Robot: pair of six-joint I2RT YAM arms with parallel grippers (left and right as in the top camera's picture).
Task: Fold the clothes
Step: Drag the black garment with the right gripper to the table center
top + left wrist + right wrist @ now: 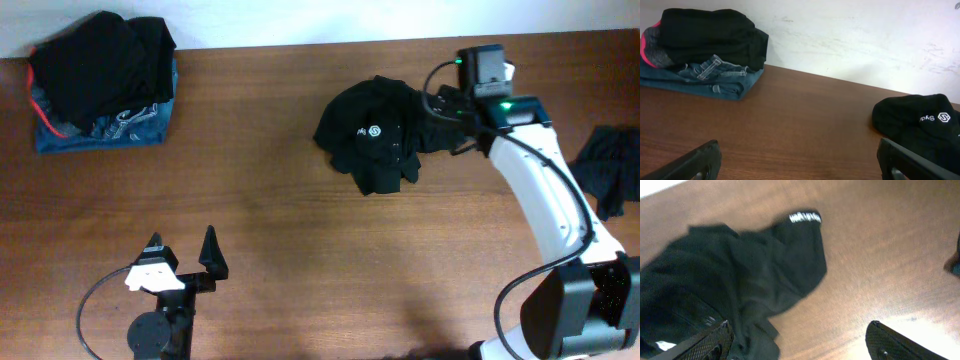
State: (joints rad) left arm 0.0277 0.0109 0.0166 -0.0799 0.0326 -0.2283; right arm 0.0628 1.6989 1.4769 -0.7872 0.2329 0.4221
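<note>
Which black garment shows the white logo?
The central crumpled black T-shirt; the black garment topping the folded pile and the dark cloth at the right edge show none.

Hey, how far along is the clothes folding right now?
Done: a folded stack sits far left. In hand: nothing. The right end effector is open at the edge of the crumpled T-shirt, and the left end effector is open, well away from it. Left: spreading and folding that T-shirt. A dark garment at the right edge looks unfolded too.
</note>
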